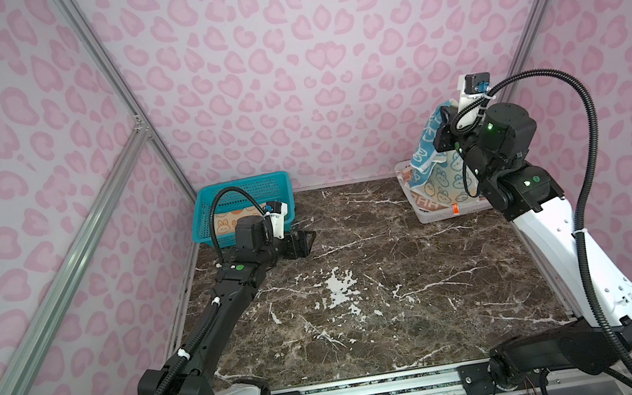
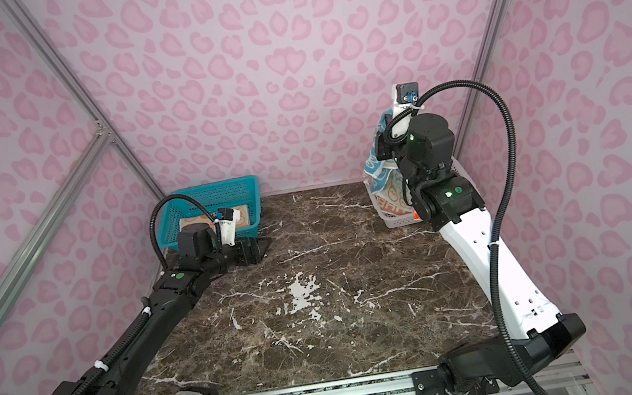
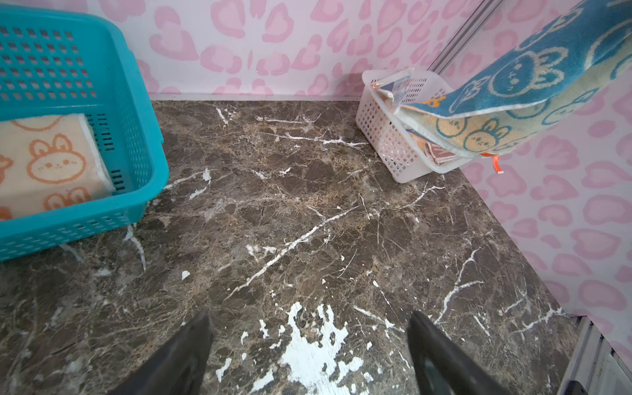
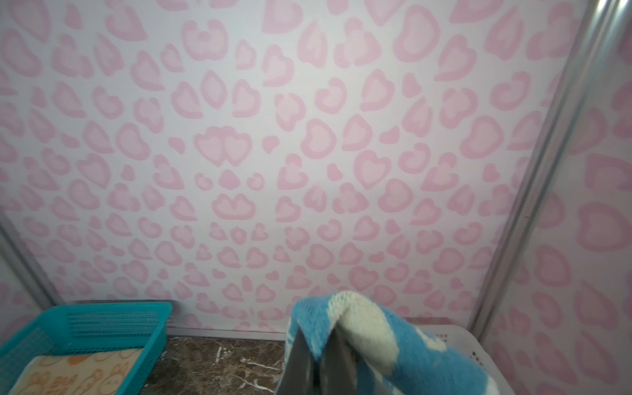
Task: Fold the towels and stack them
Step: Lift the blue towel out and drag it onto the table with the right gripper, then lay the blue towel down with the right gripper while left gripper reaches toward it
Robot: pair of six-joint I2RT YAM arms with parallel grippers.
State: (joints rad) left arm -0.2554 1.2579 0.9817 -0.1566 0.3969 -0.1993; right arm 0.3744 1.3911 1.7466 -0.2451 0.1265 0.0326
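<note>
1. The marble table [image 1: 365, 317] is running from the near rail out to the back wall
2. The left gripper [image 1: 305, 241] is hovering well above the table's left side, just in front of the teal basket [image 1: 246, 191], and its fingers [image 3: 191, 352] are standing spread wide apart over bare marble
3. The teal basket is sitting in the far left corner, and the orange-cream towel [image 3: 51, 160] with its bunnies is lying folded flat inside it
4. The white basket [image 3: 386, 130] is standing in the far right corner, and a cream towel [image 1: 431, 207] with orange lettering is lying in it, mostly hidden
5. The right gripper [image 1: 445, 134] is hanging high above the white basket, its fingers pressed together and pinching an upper edge of the blue towel [image 1: 427, 153]
6. The blue towel is dangling from that pinch with its cream underside showing, and its lower end is reaching down to the white basket; whether it is touching the rim I cannot tell
</note>
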